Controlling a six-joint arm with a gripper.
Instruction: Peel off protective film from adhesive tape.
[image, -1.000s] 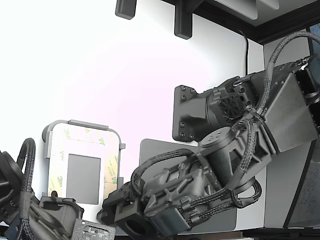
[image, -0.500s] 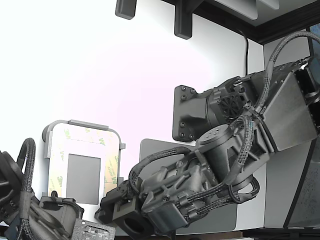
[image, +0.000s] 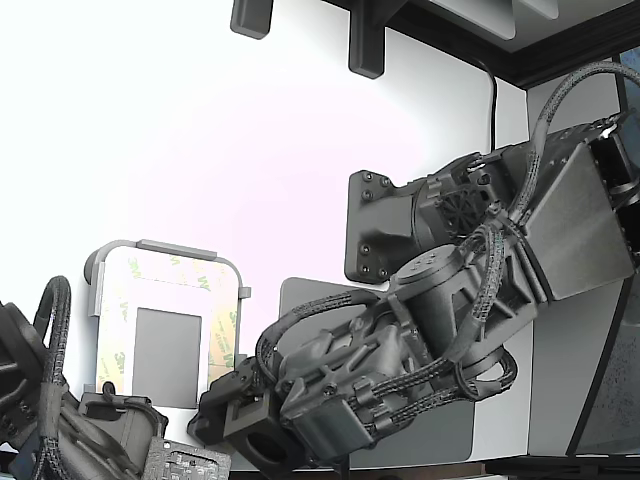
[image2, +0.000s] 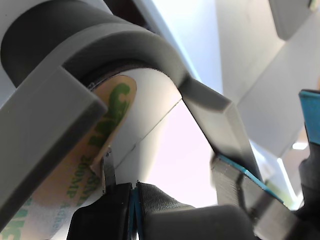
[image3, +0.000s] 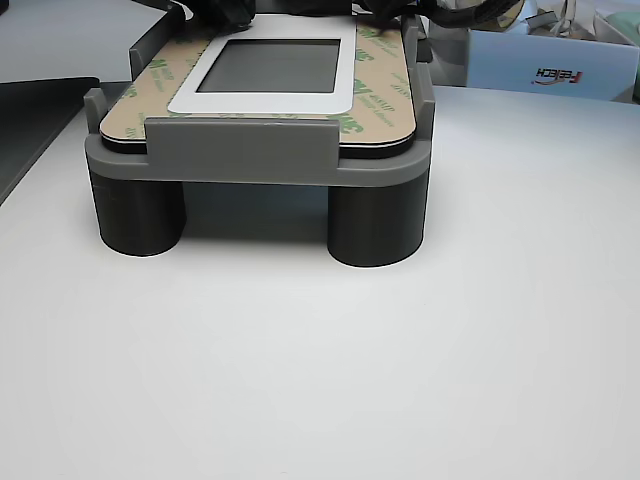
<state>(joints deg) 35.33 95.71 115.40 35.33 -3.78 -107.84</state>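
I see a light grey tray (image: 165, 250) on a white table (image3: 400, 380), standing on dark round legs (image3: 375, 225). In the tray lies a rectangular frame of tape (image3: 140, 95), tan, covered by film (image: 225, 335) printed with green 3M logos; the frame surrounds a small grey rectangle (image: 167, 357) with a white border. In the exterior view the tray sits at about 8 o'clock from the picture's centre, and my arm (image: 480, 290) reaches in from 3 o'clock, across a dark grey mat (image: 300, 300), with its head low at the tray's near corner, around 7 o'clock. A second arm (image: 50, 420) shows at the lower left corner of that view.

From the wrist camera I see my gripper (image2: 122, 192) right up against a rounded corner of the tray, touching or just beside the logo-printed film there. A thin metal tip (image2: 107, 170) lies against the film's edge. The tips look close together, but I cannot tell whether they are closed or have hold of the film
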